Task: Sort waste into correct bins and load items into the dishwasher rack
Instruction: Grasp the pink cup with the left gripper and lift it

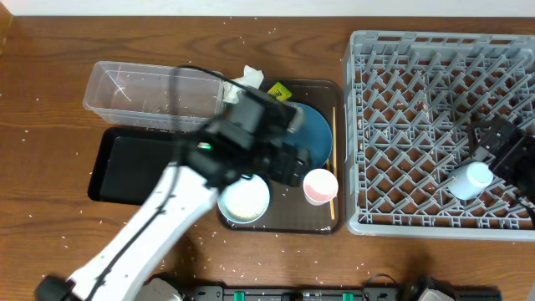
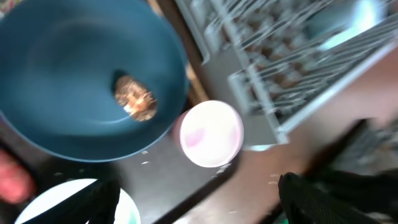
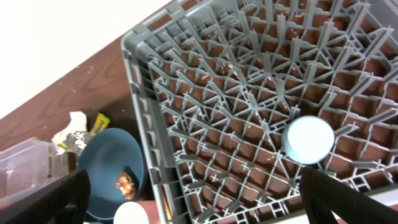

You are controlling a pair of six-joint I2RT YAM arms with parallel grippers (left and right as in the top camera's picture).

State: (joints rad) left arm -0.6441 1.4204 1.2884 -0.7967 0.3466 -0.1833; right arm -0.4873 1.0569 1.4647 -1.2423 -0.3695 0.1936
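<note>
My left gripper [image 2: 199, 208] is open and empty above the brown serving tray, over the gap between the white bowl [image 2: 62, 205] and the pink cup [image 2: 211, 134]. The dark-blue plate [image 2: 74, 74] holds a brown food lump [image 2: 135, 98]. An orange-red piece, perhaps the carrot [image 2: 12, 177], shows at the left edge. Crumpled paper [image 1: 251, 79] and the yellow-green wrapper [image 1: 277, 90] lie at the tray's far edge. A chopstick [image 1: 333, 159] lies along its right side. My right gripper [image 3: 205, 208] is open and empty over the grey rack [image 1: 435, 75], beside the light-blue cup [image 3: 309, 139] standing in it.
The clear tub [image 1: 150, 96] stands at the back left with the black tray [image 1: 125, 167] in front of it. The brown serving tray [image 1: 284, 224] sits between them and the rack. White grains are scattered over the wooden table [image 1: 50, 100].
</note>
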